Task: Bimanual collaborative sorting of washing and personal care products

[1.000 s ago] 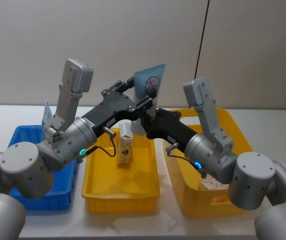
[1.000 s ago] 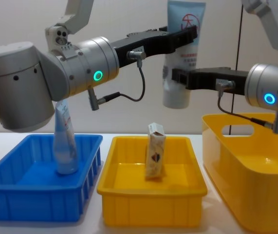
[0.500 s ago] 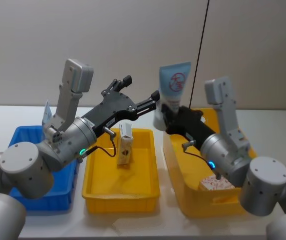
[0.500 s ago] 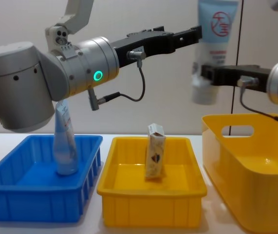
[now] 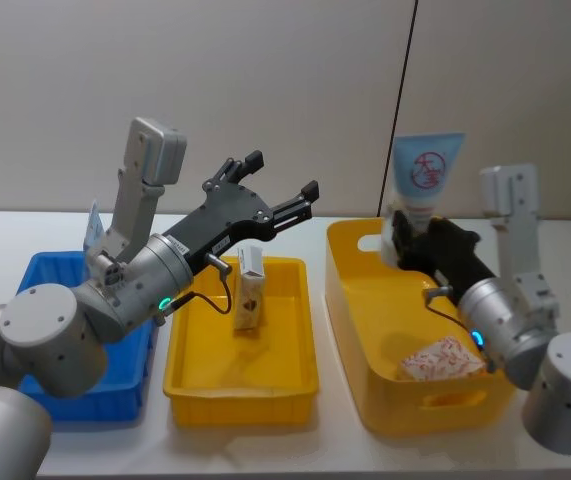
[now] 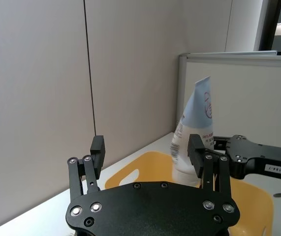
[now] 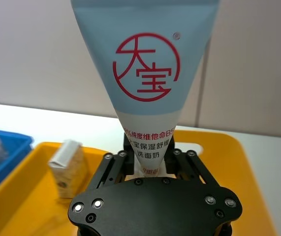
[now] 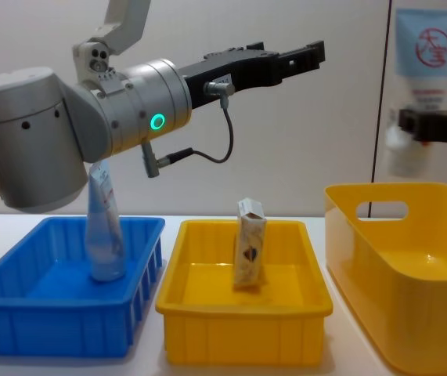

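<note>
— What is sitting nearest the robot?

— A blue bin [image 8: 66,313] on its left is holding a translucent bluish tube [image 8: 104,227] that is leaning upright. Beside it a shallow yellow tray [image 5: 240,375] is carrying a cream carton [image 5: 249,295], standing on end. On the right, a deep yellow bin [image 5: 415,400] is holding an orange-patterned white carton [image 5: 442,358], lying on its floor.

— And the grippers?

— The left gripper [image 5: 283,185] is hovering above the tray's far end with its fingers spread wide and gripping nothing. The right gripper [image 7: 151,153] is clamping the capped lower end of the white-and-pale-blue squeeze tube [image 5: 422,180], which is standing upright, flat end up, over the far part of the deep bin. The cap itself is sticking out below the fingers, though it is hard to make out.
</note>
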{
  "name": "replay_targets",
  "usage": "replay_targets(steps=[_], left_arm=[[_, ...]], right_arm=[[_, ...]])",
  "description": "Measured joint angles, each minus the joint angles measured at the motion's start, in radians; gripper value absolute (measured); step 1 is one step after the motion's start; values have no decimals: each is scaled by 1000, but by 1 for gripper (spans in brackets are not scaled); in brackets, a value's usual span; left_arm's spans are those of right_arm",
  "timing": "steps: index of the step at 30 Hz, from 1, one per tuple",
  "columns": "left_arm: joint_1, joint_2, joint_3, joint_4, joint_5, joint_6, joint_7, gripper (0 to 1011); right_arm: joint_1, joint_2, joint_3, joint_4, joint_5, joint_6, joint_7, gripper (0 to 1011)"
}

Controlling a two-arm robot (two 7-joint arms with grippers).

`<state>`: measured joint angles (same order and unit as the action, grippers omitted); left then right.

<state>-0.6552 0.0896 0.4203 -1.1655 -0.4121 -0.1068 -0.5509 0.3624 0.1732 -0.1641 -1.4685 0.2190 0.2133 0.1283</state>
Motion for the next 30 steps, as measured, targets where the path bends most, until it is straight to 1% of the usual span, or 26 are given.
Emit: replay_targets(steps=[2, 3, 5, 7, 8, 10, 11, 12, 13, 16, 17, 19, 20, 21, 23, 24, 30], left_arm=[[0, 0, 0, 0, 0, 0, 0, 1001], [0, 0, 0, 0, 0, 0, 0, 1001], [0, 0, 0, 0, 0, 0, 0, 1001], [0, 0, 0, 0, 0, 0, 0, 1001], [0, 0, 0, 0, 0, 0, 0, 1001], [0, 0, 0, 0, 0, 0, 0, 1001], [0, 0, 0, 0, 0, 0, 0, 1001], [0, 0, 0, 0, 0, 0, 0, 1001], [0, 0, 0, 0, 0, 0, 0, 1001], [0, 0, 0, 0, 0, 0, 0, 1001], [0, 0, 0, 0, 0, 0, 0, 1001], [0, 0, 0, 0, 0, 0, 0, 1001], [0, 0, 0, 0, 0, 0, 0, 1002], [0, 0, 0, 0, 0, 0, 0, 1001], [0, 0, 0, 0, 0, 0, 0, 1001], [0, 0, 0, 0, 0, 0, 0, 1001], [0, 0, 0, 0, 0, 0, 0, 1001]], right_arm=[[-12, 2, 18, -10, -3, 9, -22, 312], [-17, 3, 25, -12, -3, 11, -28, 397], [-26, 5, 41, -17, -5, 19, -45, 447], [-33, 6, 54, -20, -6, 25, -60, 528], [-35, 7, 60, -20, -6, 27, -64, 544], [-39, 8, 67, -21, -7, 31, -70, 590], [-43, 8, 75, -21, -7, 35, -75, 652], [-44, 9, 78, -21, -7, 37, -78, 672], [-48, 9, 84, -21, -7, 40, -82, 736], [-52, 10, 92, -21, -7, 43, -89, 796], [-54, 11, 96, -21, -7, 46, -92, 852], [-56, 11, 100, -21, -7, 48, -95, 905], [-56, 11, 102, -21, -7, 48, -96, 905], [-58, 11, 105, -21, -7, 49, -99, 951], [-59, 12, 108, -21, -7, 51, -101, 972], [-60, 12, 111, -21, -7, 52, -103, 1002], [-64, 13, 119, -21, -7, 56, -109, 1002]])
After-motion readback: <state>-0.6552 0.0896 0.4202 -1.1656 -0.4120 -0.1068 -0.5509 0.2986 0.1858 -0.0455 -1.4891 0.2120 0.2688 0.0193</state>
